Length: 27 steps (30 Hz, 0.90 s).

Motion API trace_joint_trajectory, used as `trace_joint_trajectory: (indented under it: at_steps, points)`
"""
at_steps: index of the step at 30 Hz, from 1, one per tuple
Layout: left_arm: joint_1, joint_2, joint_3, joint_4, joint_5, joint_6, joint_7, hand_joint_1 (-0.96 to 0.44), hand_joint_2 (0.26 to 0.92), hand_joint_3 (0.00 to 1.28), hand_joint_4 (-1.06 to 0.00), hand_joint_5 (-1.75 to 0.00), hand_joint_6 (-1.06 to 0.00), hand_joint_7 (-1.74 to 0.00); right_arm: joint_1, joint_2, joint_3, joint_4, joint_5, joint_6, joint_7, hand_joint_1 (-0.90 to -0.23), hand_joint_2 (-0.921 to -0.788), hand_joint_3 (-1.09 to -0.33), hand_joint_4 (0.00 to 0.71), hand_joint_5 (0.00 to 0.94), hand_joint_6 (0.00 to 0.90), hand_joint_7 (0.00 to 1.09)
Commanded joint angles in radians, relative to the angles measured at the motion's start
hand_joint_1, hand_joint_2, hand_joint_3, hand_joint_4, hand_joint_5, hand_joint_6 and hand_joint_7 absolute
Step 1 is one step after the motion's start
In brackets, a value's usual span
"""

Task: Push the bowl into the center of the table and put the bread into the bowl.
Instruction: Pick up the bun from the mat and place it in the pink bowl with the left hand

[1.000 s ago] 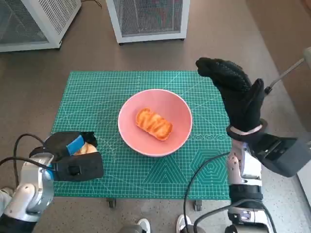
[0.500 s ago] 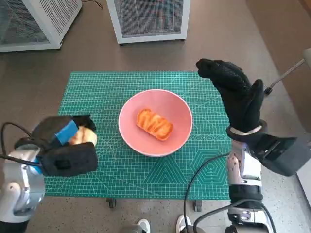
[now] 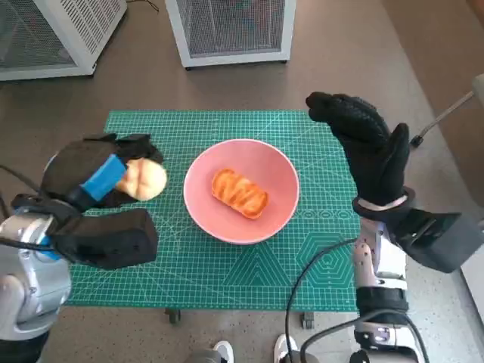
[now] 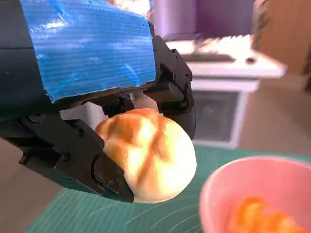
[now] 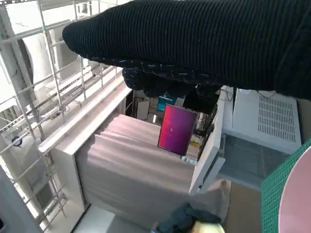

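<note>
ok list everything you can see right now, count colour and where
bowl: one, pink, near the middle of the mat
glazed bread: one, orange-brown, lying inside the bowl
bread roll: one, pale golden, held in the left hand, beside the bowl and not over it
cutting mat: one, green with a grid, covering the tabletop
mesh-fronted units: two, white, on the floor beyond the table
feet: two white shoe tips on the floor at the table's near edge
left hand: one, black with blue tape, grips the roll
right hand: one, black knitted glove, raised beside the bowl, holds nothing
</note>
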Motion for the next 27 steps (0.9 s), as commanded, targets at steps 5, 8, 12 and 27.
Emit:
trace_joint_trajectory:
  at_steps: [5,8,12,27]
  points:
    - [-0.148,-0.063,-0.082,0.016,0.014,-0.063,0.008,0.0,0.903,0.01,-0.83,-1.03,-0.7,-1.09,-0.002,-0.01,-0.003,0.014,0.005,0.005,0.014,-0.671,-0.921,-0.774,0.206,0.0,0.12,0.36]
    - [-0.198,-0.094,-0.117,0.051,0.013,-0.088,0.007,0.0,0.903,0.01,-0.83,-1.02,-0.69,-1.09,-0.004,-0.012,-0.003,0.018,0.004,0.0,0.017,-0.671,-0.921,-0.774,0.206,0.0,0.12,0.36]
    - [-0.254,-0.132,-0.158,0.114,0.012,-0.133,0.022,0.0,0.903,0.01,-0.84,-1.02,-0.69,-1.09,-0.007,-0.015,-0.005,0.026,0.002,-0.006,0.02,-0.668,-0.921,-0.775,0.205,0.0,0.119,0.36]
    - [-0.388,-0.238,-0.261,0.369,0.011,-0.251,0.052,0.0,0.919,0.02,-0.79,-1.07,-0.65,-1.12,-0.005,-0.029,-0.009,0.018,0.011,-0.002,0.022,-0.67,-0.921,-0.773,0.205,0.0,0.119,0.36]
